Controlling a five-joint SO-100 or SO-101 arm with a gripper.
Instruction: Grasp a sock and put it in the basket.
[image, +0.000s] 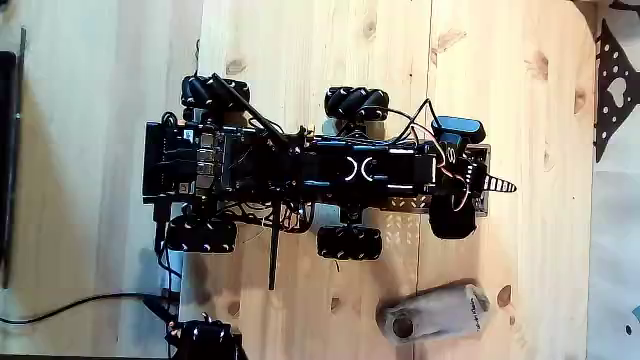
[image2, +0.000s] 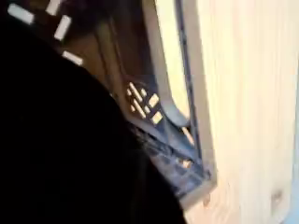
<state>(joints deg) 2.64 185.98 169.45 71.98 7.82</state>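
claw (image: 497, 184): over basket (image2: 187, 140), grip state can't tell
sock (image2: 65, 140): black mass right at claw
risk: sock snags rim, falls outside

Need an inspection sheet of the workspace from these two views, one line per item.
Surface: pale knotty wood boards, nothing spilled.
Job's things: brown perforated basket lies under the outstretched arm; the wrist view looks into it. A black mass at the wrist view's lower left may be the black sock; cannot tell.
Clutter: beige-grey sock with a dark round spot lies on the wood, apart from the basket.
Gripper: gripper over the basket's right end; open or shut, cannot tell.
Cables: black cable trails across the wood at lower left.
Surroundings: dark object at left edge; black patterned sheet at right edge.
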